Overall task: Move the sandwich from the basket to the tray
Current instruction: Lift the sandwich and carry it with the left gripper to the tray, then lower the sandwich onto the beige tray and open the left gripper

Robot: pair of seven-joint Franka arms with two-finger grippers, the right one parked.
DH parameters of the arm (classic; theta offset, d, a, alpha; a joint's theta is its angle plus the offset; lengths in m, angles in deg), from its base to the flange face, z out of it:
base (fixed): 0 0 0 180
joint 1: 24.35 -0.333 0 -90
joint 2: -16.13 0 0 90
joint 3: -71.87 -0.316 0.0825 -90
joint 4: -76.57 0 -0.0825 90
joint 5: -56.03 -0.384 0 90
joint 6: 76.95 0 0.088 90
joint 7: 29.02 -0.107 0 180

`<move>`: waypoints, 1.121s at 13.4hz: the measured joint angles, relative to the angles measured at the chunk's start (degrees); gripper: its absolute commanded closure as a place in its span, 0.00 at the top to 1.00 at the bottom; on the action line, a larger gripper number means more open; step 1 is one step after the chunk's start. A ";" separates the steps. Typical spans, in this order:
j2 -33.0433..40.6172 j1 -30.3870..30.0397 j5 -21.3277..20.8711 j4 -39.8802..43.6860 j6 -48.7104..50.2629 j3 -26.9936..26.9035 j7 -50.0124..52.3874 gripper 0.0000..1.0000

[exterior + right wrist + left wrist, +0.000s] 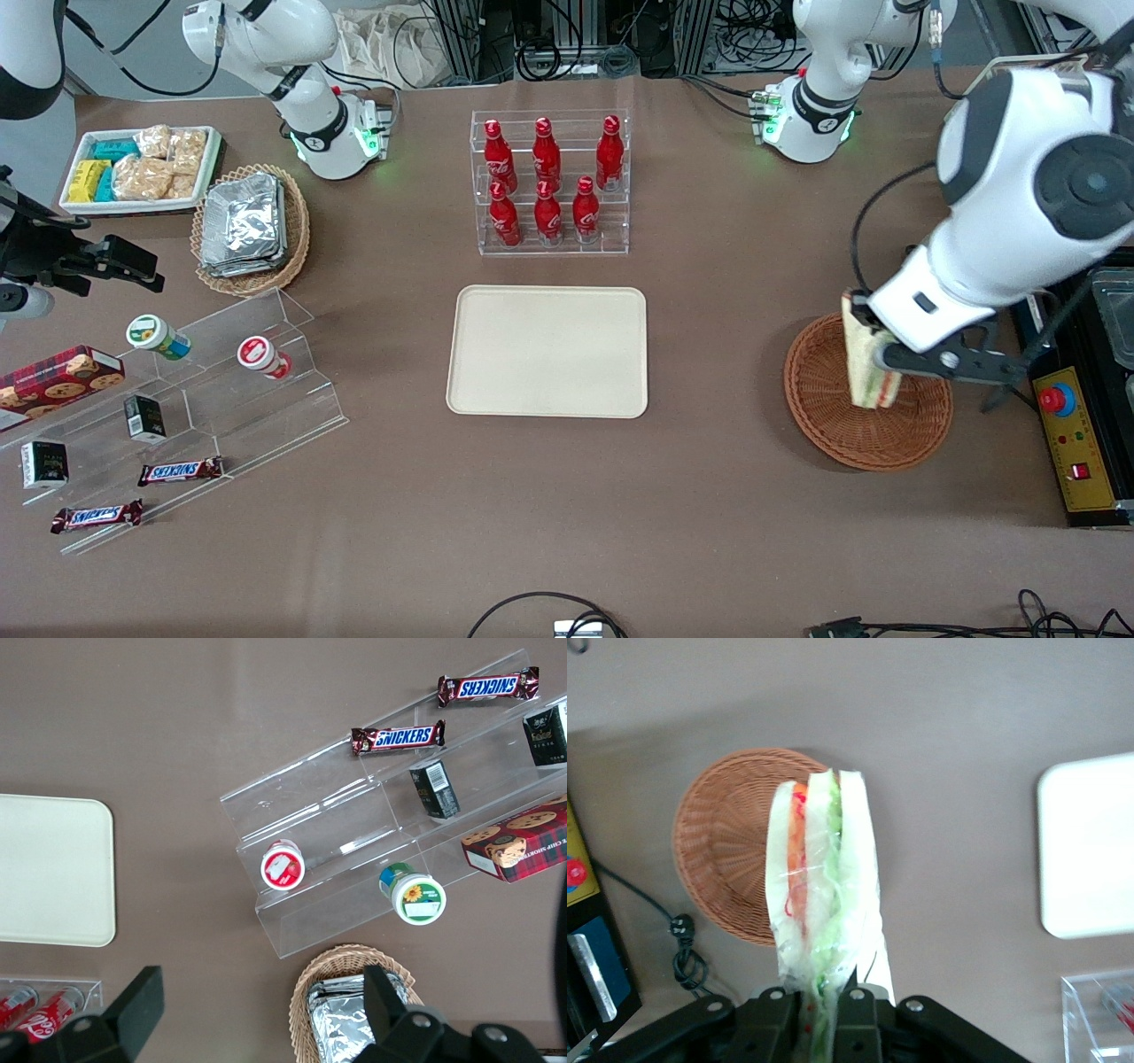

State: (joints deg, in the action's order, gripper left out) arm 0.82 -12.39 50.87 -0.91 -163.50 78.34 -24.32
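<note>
My left gripper (886,354) is shut on the sandwich (864,359), a wrapped wedge of pale bread with green and orange-red layers, and holds it lifted above the reddish-brown wicker basket (833,425) at the working arm's end of the table. In the left wrist view the sandwich (824,877) hangs from between the fingers (855,1028), with the basket (726,842) below it holding nothing else. The cream-beige tray (547,351) lies bare at the table's middle; its edge also shows in the left wrist view (1090,846).
A clear rack of red bottles (549,182) stands farther from the camera than the tray. A black control box with a red button (1076,443) lies beside the basket. A lighter basket of foil packets (248,226), a white snack tray (142,168) and a clear stepped shelf (204,390) lie toward the parked arm's end.
</note>
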 measured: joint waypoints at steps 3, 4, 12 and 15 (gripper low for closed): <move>-0.58 0.15 0.02 0.64 0.29 9.32 11.14 0.00; -1.32 0.33 -0.01 0.63 -0.16 12.57 15.86 0.00; -16.70 11.40 -12.27 -0.62 -16.52 18.81 40.07 0.00; -21.97 11.42 -18.31 -3.51 -23.84 18.69 43.42 0.00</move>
State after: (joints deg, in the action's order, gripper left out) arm -21.16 -0.97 32.57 -4.41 -187.35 97.03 19.10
